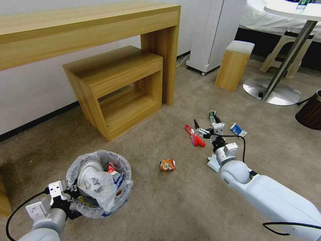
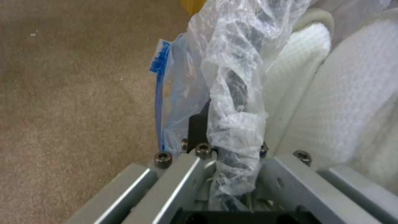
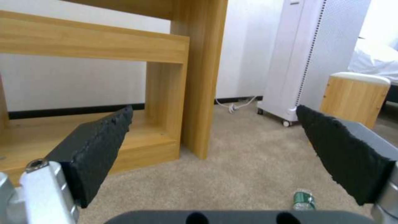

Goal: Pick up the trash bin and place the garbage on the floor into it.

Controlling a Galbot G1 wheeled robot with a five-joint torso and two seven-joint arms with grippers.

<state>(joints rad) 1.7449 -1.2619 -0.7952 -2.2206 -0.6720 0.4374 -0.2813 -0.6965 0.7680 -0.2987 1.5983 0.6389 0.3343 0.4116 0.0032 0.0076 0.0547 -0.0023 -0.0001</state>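
Observation:
The trash bin (image 1: 87, 208), lined with a translucent white bag, is held up at my left off the beige carpet floor (image 1: 167, 207). White slippers (image 1: 95, 182) and wrappers are stuffed inside. My left gripper (image 1: 67, 195) is shut on its near rim; the left wrist view shows the gripper (image 2: 232, 146) clamping the bagged rim (image 2: 236, 102) beside a slipper (image 2: 352, 93). My right gripper (image 1: 205, 123) hovers open over the garbage: a red wrapper (image 1: 195, 136) on one side, a small bottle (image 1: 213, 116) just beyond. The right wrist view shows its pads (image 3: 99, 149) spread wide and the bottle (image 3: 304, 200) below.
An orange wrapper (image 1: 167, 164), a white-blue packet (image 1: 238, 130) and a pale tissue (image 1: 212, 163) lie on the carpet. A wooden desk (image 1: 100, 23) with a nested bench (image 1: 117, 87), a white wheeled unit (image 1: 214, 36), a wooden stool (image 1: 234, 63), a table base (image 1: 271, 90) and a brown bin (image 1: 311, 112) ring the area.

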